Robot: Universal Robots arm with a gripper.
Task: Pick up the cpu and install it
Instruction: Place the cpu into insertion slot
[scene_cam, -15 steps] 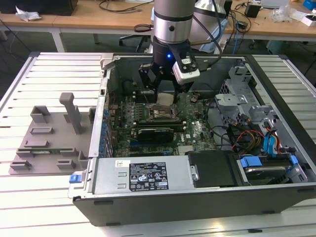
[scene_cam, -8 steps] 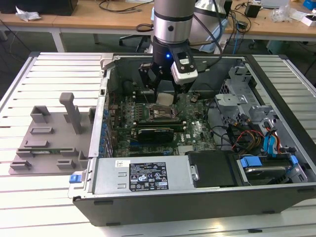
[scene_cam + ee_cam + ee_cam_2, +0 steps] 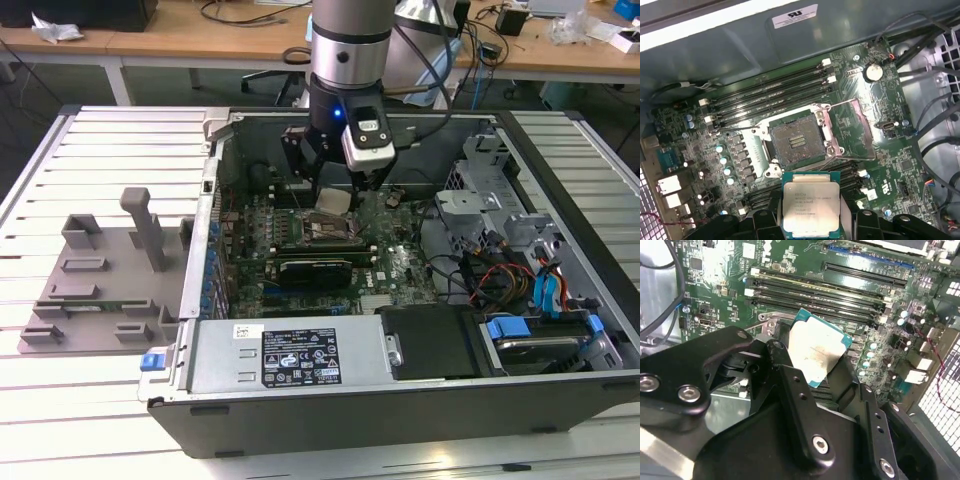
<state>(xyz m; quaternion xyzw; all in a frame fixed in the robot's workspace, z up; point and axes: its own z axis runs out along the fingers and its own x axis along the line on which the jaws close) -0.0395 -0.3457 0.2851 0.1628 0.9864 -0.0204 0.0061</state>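
Observation:
The cpu (image 3: 333, 203) is a flat square chip with a silver top plate, and my gripper (image 3: 332, 196) is shut on it by its sides. I hold it inside the open computer case, a little above the motherboard. In the first wrist view the cpu (image 3: 811, 205) hangs level just beside the open socket (image 3: 797, 142), whose load plate (image 3: 852, 122) is swung back. In the second wrist view the cpu (image 3: 815, 352) sits between the black fingers (image 3: 785, 372), with memory slots (image 3: 815, 292) behind it.
A grey fixture tray (image 3: 100, 280) with upright posts sits on the slatted table at the exterior view's left of the case (image 3: 300, 400). Drive cages and bundled cables (image 3: 520, 270) fill the case's right side. Capacitors (image 3: 722, 160) and connectors surround the socket.

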